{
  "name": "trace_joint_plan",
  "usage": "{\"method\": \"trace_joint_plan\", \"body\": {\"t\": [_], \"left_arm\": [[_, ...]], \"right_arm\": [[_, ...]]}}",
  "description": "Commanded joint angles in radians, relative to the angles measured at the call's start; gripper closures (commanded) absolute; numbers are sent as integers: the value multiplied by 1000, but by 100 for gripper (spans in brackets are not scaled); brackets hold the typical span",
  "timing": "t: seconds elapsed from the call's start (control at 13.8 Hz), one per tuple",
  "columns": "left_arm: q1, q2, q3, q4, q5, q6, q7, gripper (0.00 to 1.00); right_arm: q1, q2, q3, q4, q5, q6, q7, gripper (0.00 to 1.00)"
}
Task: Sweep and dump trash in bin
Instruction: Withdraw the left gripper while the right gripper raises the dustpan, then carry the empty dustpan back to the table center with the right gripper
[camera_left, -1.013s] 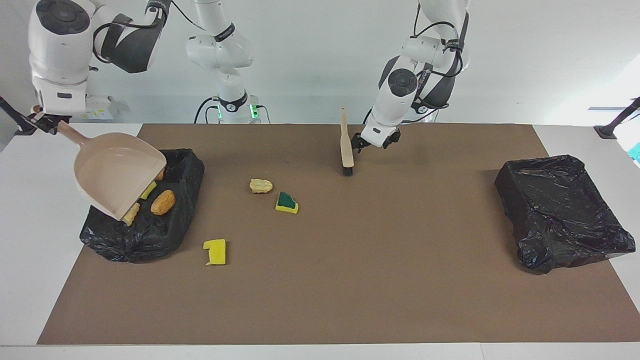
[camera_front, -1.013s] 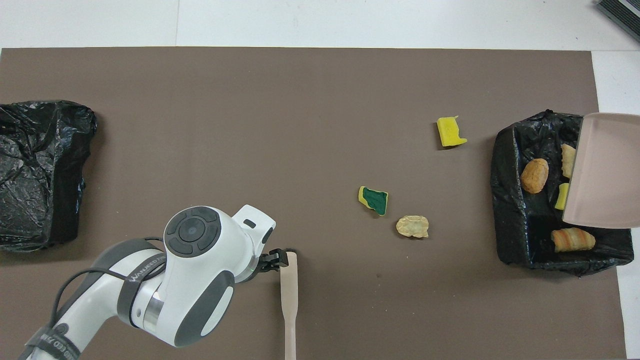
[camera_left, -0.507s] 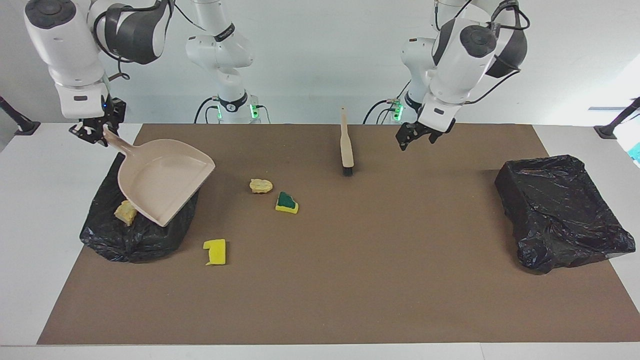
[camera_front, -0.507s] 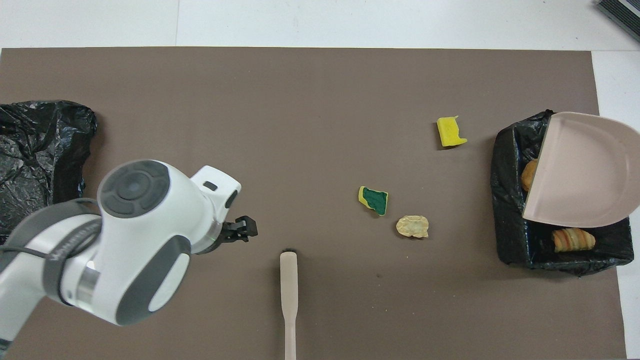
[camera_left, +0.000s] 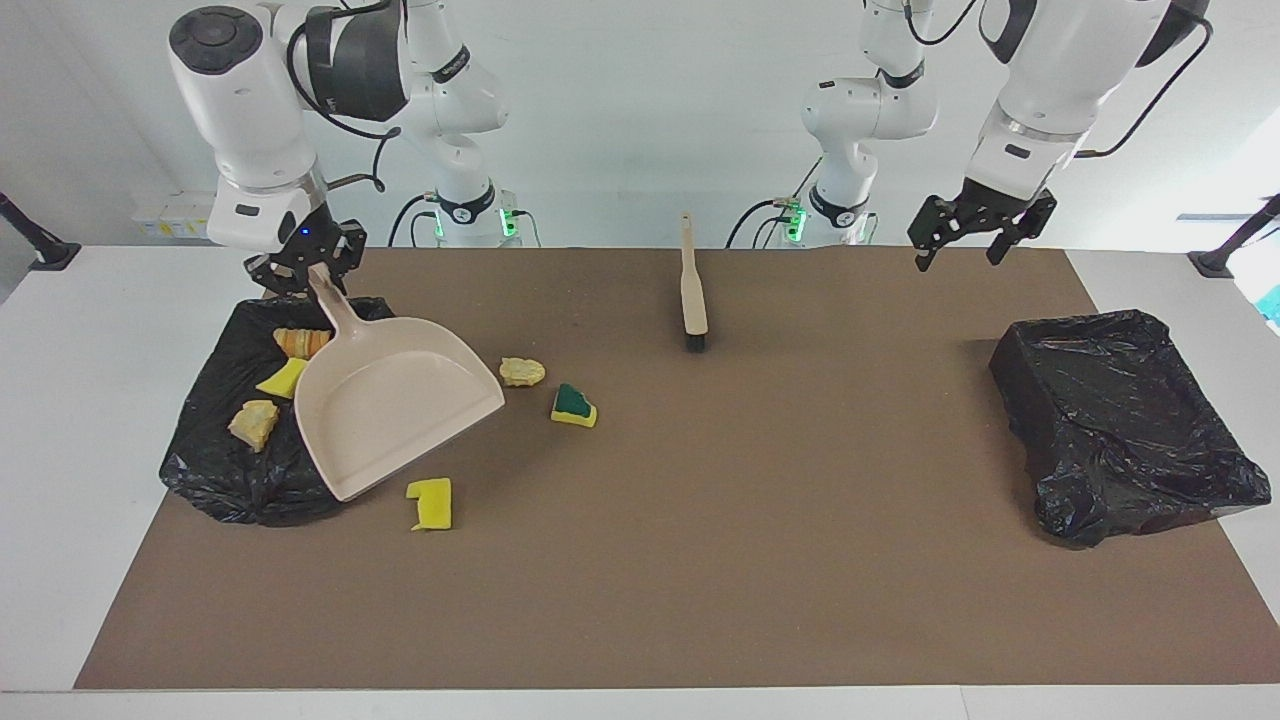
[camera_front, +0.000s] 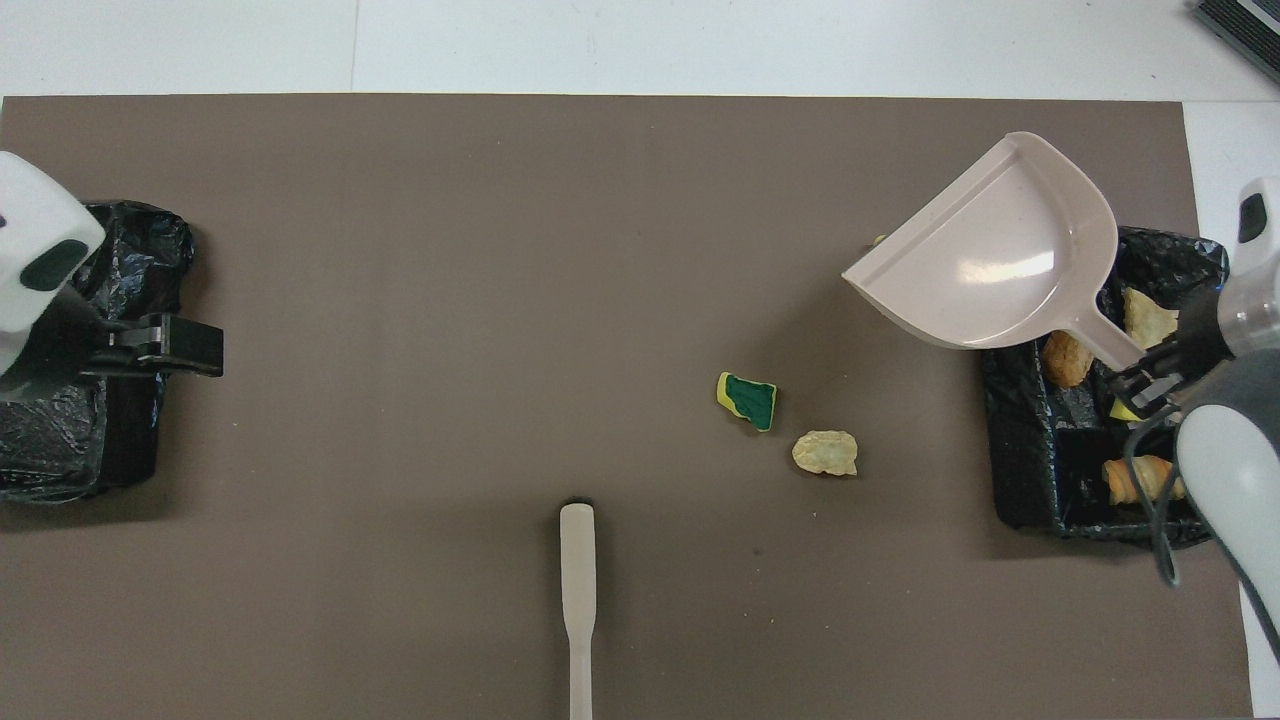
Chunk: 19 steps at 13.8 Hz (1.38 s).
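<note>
My right gripper (camera_left: 308, 268) (camera_front: 1140, 376) is shut on the handle of the empty beige dustpan (camera_left: 395, 405) (camera_front: 1000, 260). The pan hangs tilted over the mat beside the black-lined bin (camera_left: 215, 470) (camera_front: 1020, 450) at the right arm's end. Trash lies in that bin: a bread-like lump (camera_left: 300, 342) (camera_front: 1135, 478), a yellow sponge piece (camera_left: 281, 380) and a tan lump (camera_left: 252, 422). On the mat lie a tan lump (camera_left: 521, 372) (camera_front: 825, 452), a green-topped wedge (camera_left: 573, 405) (camera_front: 748, 399) and a yellow sponge (camera_left: 431, 503). My left gripper (camera_left: 980, 235) (camera_front: 190, 345) hangs open and holds nothing.
The beige brush (camera_left: 692, 290) (camera_front: 577, 600) rests on the mat near the robots' edge, handle toward them. A second black-lined bin (camera_left: 1120, 420) (camera_front: 60, 440) sits at the left arm's end, with the left gripper raised over the mat next to it.
The right gripper swung the dustpan off the bin and out over the mat toward the loose scraps. The left gripper rose from the brush and moved toward its own end of the table.
</note>
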<state>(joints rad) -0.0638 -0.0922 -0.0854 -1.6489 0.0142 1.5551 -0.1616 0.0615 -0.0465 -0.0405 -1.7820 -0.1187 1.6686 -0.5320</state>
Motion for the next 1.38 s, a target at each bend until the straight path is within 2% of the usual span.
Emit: {"method": "trace_joint_plan", "body": {"t": [0.0,0.22,0.43,0.8,1.09,1.3], "left_arm": [[44,41,-4,98,16,-75,130,0],[100,89,0,155,10,-81,229,0],[102,150,0,262,13,-131,240,0],[101,102,-8,216,15,-105,247,0],[101,100,-8,212,15,-113,243,0],[87,98,-8,212,13,-122,240,0]], "right_arm": [[69,26,-2,-2,69,31,232,100],[142,66,-2,4,152,74,470,100],[248,123,-1,16,157,105,680,100],[400,217,-1,53,185,197,894,100],[504,322,-1,99,197,282,1026,100],[564,443,-1,214,203,292,1141,100]]}}
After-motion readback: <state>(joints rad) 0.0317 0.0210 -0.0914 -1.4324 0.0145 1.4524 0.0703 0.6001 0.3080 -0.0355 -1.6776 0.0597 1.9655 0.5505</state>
